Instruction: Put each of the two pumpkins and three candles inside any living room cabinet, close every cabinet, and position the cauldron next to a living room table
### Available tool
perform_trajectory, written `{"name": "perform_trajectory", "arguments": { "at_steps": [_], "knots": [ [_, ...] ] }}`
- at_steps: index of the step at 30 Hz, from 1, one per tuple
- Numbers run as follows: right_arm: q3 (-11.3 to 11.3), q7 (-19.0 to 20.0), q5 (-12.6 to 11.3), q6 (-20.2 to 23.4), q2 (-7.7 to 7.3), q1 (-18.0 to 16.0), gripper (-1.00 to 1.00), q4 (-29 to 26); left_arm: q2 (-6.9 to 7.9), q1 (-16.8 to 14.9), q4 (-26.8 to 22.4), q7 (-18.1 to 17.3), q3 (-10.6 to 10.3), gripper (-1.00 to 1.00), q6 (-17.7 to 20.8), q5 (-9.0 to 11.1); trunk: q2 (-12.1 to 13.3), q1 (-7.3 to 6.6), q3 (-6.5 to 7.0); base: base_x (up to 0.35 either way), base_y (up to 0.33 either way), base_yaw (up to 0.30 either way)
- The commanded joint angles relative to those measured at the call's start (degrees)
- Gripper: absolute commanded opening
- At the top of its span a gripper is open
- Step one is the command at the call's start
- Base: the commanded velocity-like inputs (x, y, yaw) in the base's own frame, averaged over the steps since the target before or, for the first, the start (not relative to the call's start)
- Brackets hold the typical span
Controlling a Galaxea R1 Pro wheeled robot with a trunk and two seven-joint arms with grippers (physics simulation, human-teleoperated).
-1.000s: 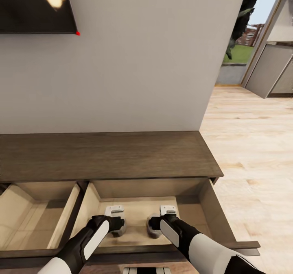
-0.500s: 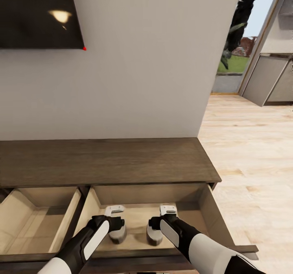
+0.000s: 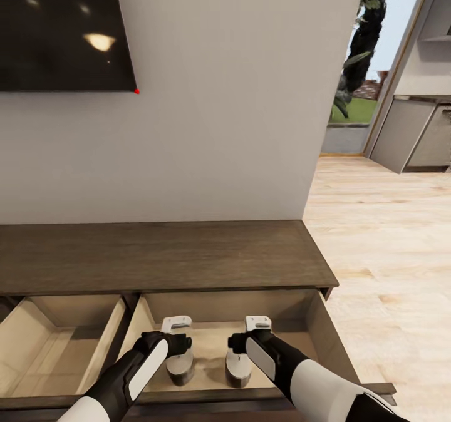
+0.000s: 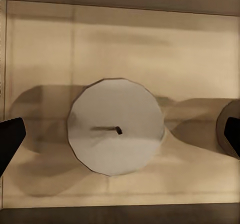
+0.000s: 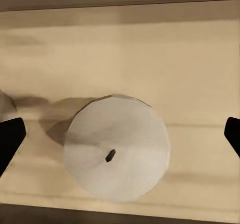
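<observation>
Since a second ago the head camera has tilted up, while both arms stay poised over the cabinet's (image 3: pixel 163 253) open right-hand drawer (image 3: pixel 319 328). Two candles stand upright on the beige drawer floor – one (image 3: pixel 180 365) under the left gripper (image 3: pixel 176 324), the other (image 3: pixel 238 368) under the right gripper (image 3: pixel 258 322). Both pincers are spread wide and hold nothing – dark fingertips (image 4: pixel 10 139) sit well clear of each pale top.
</observation>
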Motion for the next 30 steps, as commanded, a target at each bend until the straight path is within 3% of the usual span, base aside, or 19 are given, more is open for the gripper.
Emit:
{"name": "perform_trajectory", "arguments": {
  "at_steps": [1,11,25,30],
  "knots": [
    [0.23,-0.15,-0.30,0.16,-0.01,-0.05,1.00,-0.54,0.10,-0.04,-0.14,0.57,-0.28,1.00,0.07,0.60,-0.02,-0.01,-0.05,0.000,0.000,0.000],
    [0.11,0.17,-0.43,0.31,-0.15,-0.05,1.00,-1.99,0.04,-0.04,-0.19,0.61,-0.28,1.00,0.07,0.60,-0.02,-0.01,-0.05,0.000,0.000,0.000],
    [0.03,0.20,-0.44,0.38,-0.15,-0.05,1.00,-2.04,0.04,-0.04,-0.46,0.59,-0.20,1.00,0.74,0.76,0.16,-0.37,3.05,0.000,0.000,0.000],
    [-0.04,0.20,-0.50,0.76,-0.15,-0.05,1.00,-2.09,0.04,-0.10,-0.91,0.62,-0.12,1.00,5.60,0.78,0.23,-0.50,4.16,0.000,0.000,0.000]
  ]
}}
